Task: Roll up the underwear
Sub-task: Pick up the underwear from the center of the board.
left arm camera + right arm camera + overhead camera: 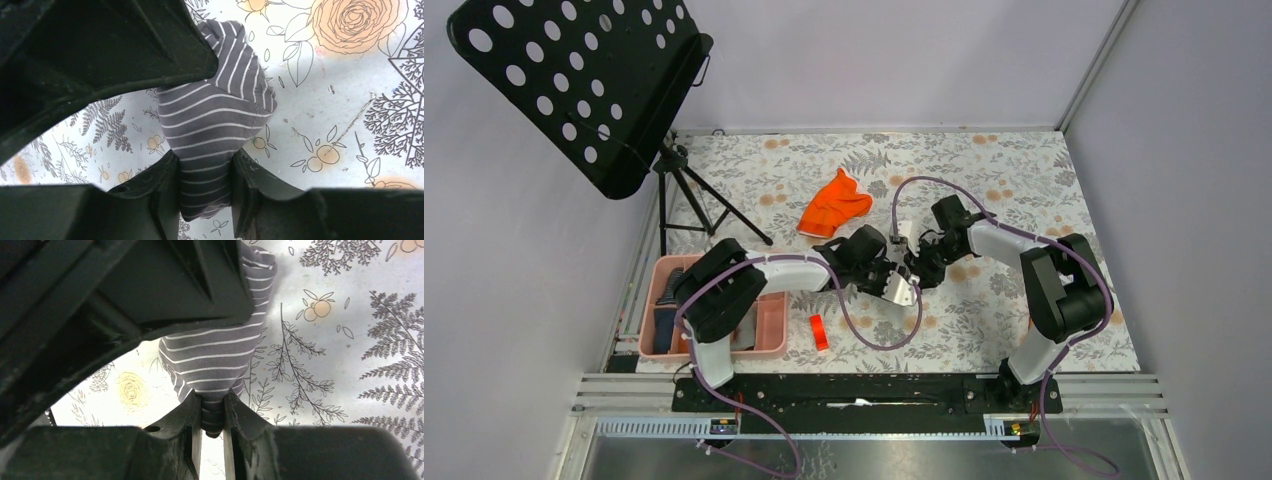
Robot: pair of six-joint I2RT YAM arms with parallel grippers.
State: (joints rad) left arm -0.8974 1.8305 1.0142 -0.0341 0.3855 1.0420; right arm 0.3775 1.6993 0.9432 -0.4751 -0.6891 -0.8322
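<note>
We see left hand [205, 190] closed on grey striped underwear [215, 115] | right hand [212, 412] pinching same garment (narrower gap) | floral desk [325, 100] beneath

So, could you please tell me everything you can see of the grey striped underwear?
The grey striped underwear is soft knit-looking cloth, dark grey with thin white stripes, bunched into a rounded, creased bundle rather than flat. It is on or just above the floral table cover, mid-table. The left gripper pinches one narrowed end and the right gripper clamps another; nothing else visibly touches it.
</note>
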